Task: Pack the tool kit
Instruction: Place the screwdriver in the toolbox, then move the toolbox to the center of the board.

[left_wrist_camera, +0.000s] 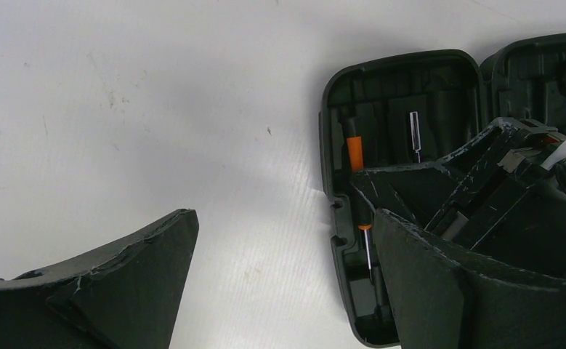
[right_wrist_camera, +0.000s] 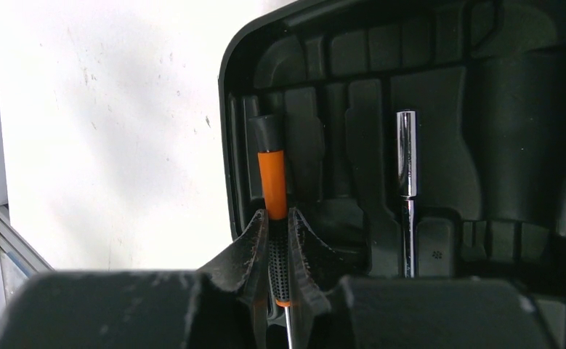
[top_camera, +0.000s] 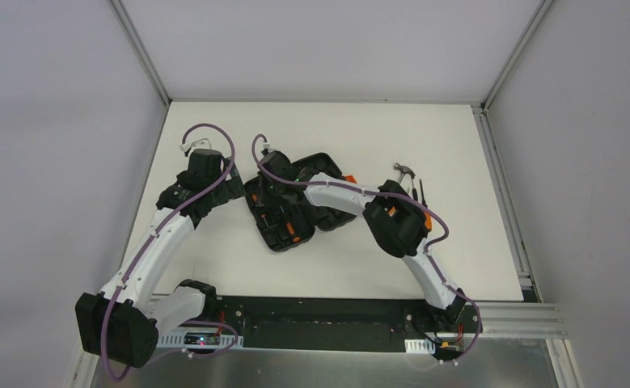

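The black tool case [top_camera: 291, 202] lies open in the middle of the table. My right gripper [right_wrist_camera: 276, 240] is shut on an orange-and-black screwdriver [right_wrist_camera: 272, 171] that lies along the left slot of the case tray [right_wrist_camera: 425, 73]. A chrome bit holder [right_wrist_camera: 406, 156] sits in a slot to its right. In the left wrist view the case [left_wrist_camera: 403, 94], the screwdriver [left_wrist_camera: 354, 153] and the bit holder [left_wrist_camera: 415, 134] show, with the right gripper [left_wrist_camera: 483, 182] over the tray. My left gripper [left_wrist_camera: 287, 269] is open and empty, just left of the case above the table. A hammer [top_camera: 406, 171] lies at the far right.
Small dark tools [top_camera: 420, 194] lie next to the hammer, partly hidden by my right arm [top_camera: 396, 222]. The white table [top_camera: 336, 129] is bounded by grey walls and a metal rail at its near edge [top_camera: 505, 311].
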Robot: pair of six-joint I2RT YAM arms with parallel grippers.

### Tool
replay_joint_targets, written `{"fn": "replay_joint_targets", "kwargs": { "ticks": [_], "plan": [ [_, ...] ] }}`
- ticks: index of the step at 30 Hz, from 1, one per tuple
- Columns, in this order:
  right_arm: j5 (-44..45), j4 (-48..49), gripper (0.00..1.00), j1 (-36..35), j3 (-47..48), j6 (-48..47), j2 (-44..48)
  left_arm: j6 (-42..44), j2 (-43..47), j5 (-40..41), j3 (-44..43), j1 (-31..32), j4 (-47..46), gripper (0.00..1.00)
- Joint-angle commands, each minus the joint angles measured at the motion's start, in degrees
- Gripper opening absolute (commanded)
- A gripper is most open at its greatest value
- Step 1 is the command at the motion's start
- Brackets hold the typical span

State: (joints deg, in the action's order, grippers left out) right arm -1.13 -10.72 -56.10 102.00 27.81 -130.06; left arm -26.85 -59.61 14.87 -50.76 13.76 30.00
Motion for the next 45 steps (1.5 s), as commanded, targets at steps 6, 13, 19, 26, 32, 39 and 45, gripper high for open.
{"fn": "replay_joint_targets", "kwargs": {
  "ticks": [6,13,19,26,32,39,45],
  "plan": [
    [3.1,1.0,0.18,-0.2,2.3,0.8,0.1,-1.5,-0.3,-1.5,-0.7,-0.6,0.8,0.95],
    [4.0,2.2,0.35,0.1,-0.3,-3.0,5.0,-2.9,-2.0,-3.5,-1.8,-0.9,0.8,0.95],
    [6.2,1.7,0.44,0.2,-6.6,-6.5,11.8,-3.3,-3.5,-6.1,-2.9,-3.1,0.8,0.95],
    [12.0,-2.9,0.49,0.3,-16.8,-8.7,19.4,-3.3,-3.2,-6.7,-1.6,-4.1,0.8,0.95],
    [13.4,-8.8,0.51,-0.1,-23.6,-6.8,23.9,-2.7,-2.6,-7.0,-1.4,-4.2,0.8,0.95],
    [19.4,-16.3,0.48,-1.2,-27.1,-6.8,25.0,-2.4,-1.9,-7.3,-1.0,-4.2,0.8,0.95],
    [19.1,-24.3,0.43,-2.3,-28.4,-4.9,24.2,-2.4,-1.4,-7.6,-0.8,-4.2,0.9,0.95]
  ]
}}
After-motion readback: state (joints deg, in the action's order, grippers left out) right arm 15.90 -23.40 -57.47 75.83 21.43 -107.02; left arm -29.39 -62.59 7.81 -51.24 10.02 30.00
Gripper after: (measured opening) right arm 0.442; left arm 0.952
